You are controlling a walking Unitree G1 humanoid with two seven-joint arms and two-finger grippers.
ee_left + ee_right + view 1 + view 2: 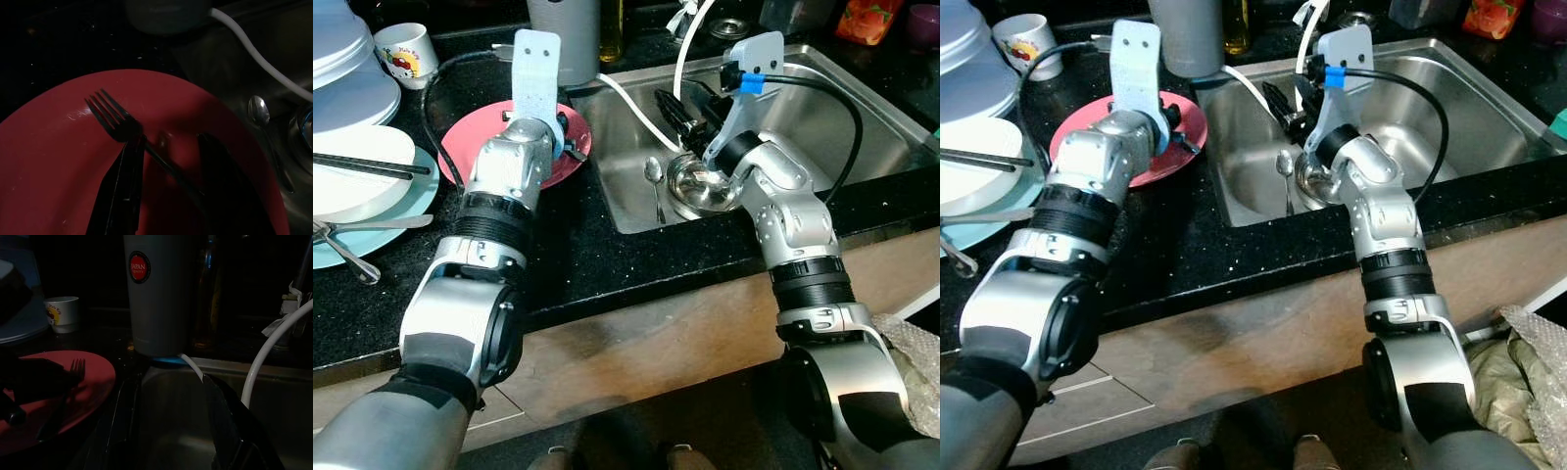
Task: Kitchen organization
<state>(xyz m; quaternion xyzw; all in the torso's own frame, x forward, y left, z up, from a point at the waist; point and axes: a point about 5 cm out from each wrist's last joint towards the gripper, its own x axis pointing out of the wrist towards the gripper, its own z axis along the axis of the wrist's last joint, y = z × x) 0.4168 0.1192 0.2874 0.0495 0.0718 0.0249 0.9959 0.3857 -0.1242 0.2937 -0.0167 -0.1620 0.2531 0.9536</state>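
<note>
1. Fork (115,120) lying on the red plate (576,132), tines pointing away from the left end effector (168,169), handle running back between its two black fingers (124,188).
2. Red plate resting on the black table (597,264), just beside the sink's (862,108) left rim, in front of a tall grey canister (156,293).
3. Left end effector parted, one finger on each side of the fork handle; left finger appears close against the handle, yet no closed grip visible, so fork judged not yet picked up.
4. Inside the sink: a spoon (652,172) lying flat on the basin floor and a steel bowl (700,186) next to it, white hose (641,103) curving over the basin.
5. Right end effector (680,113) held level over the sink above the bowl and beside the hose, fingers spread apart, holding nothing.
6. Further left on the table: stacked white and pale-blue plates (357,186) with chopsticks and cutlery on them, and a small printed cup (406,54) behind.
7. Judged early in the task: fork, spoon, bowl and the plate stack all apparently still to be sorted; nothing visibly put away.
</note>
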